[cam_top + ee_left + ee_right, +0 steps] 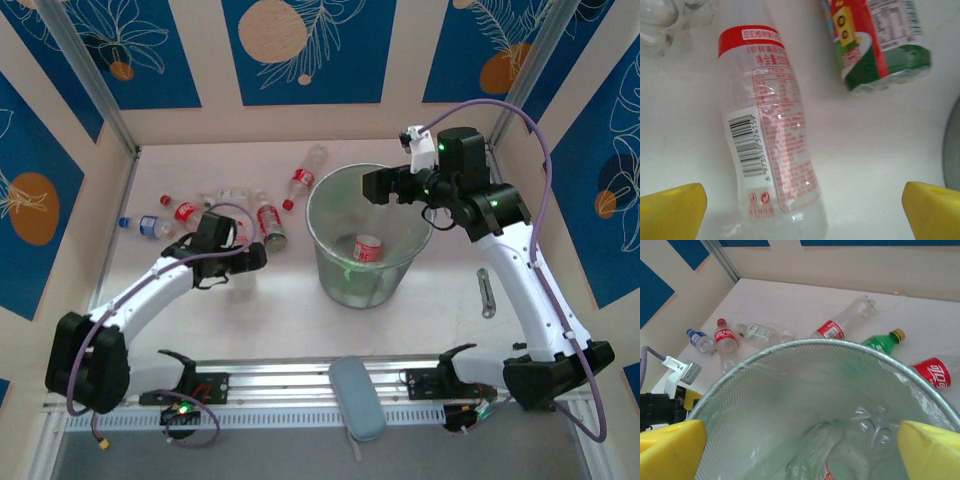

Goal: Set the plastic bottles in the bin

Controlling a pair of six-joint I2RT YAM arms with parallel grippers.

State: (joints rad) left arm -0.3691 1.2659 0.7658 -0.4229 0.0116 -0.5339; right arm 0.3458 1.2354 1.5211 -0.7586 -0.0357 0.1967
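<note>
Left wrist view: the left gripper (802,210) hangs wide open and empty. A clear red-labelled bottle (767,140) lies on the table (880,150) between its fingertips, long axis pointing away from them and leaning slightly left. Right gripper (800,452), equally spread and empty, hovers over the bin (790,347), so the left arm's nearer.

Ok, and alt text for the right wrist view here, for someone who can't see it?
The open right gripper hangs over the mouth of the bin, with at least one clear bottle lying inside. Beyond the rim, on the white table, lie more bottles, among them a green bottle with a yellow cap and a blue-capped bottle.
</note>
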